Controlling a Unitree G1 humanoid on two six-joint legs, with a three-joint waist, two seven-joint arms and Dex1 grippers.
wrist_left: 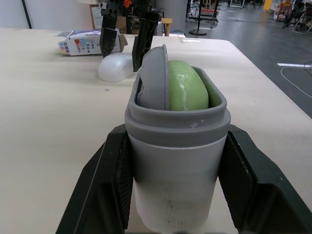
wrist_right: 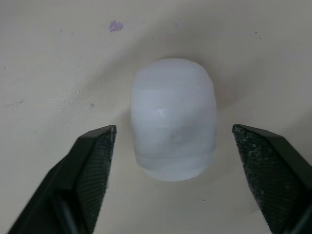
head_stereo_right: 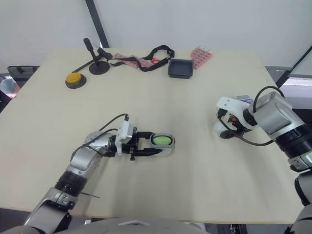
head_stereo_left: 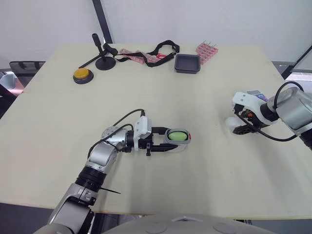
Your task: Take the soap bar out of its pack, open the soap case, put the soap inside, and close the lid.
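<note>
Left gripper [head_stereo_left: 178, 140] clamped on the grey soap case [wrist_left: 175, 170], green soap bar [wrist_left: 187, 87] seated inside. Right gripper [wrist_right: 174, 131] spread wide astride the white lid [wrist_right: 173, 97] lying on the counter [head_stereo_left: 204, 185], not touching it.

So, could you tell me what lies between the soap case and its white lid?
Only bare table: in the left eye view nothing sits between the soap case and the lid.

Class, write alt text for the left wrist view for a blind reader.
The left gripper clamps an open grey soap case holding a green soap bar. Beyond it on the table, the open right gripper straddles the white lid.
</note>
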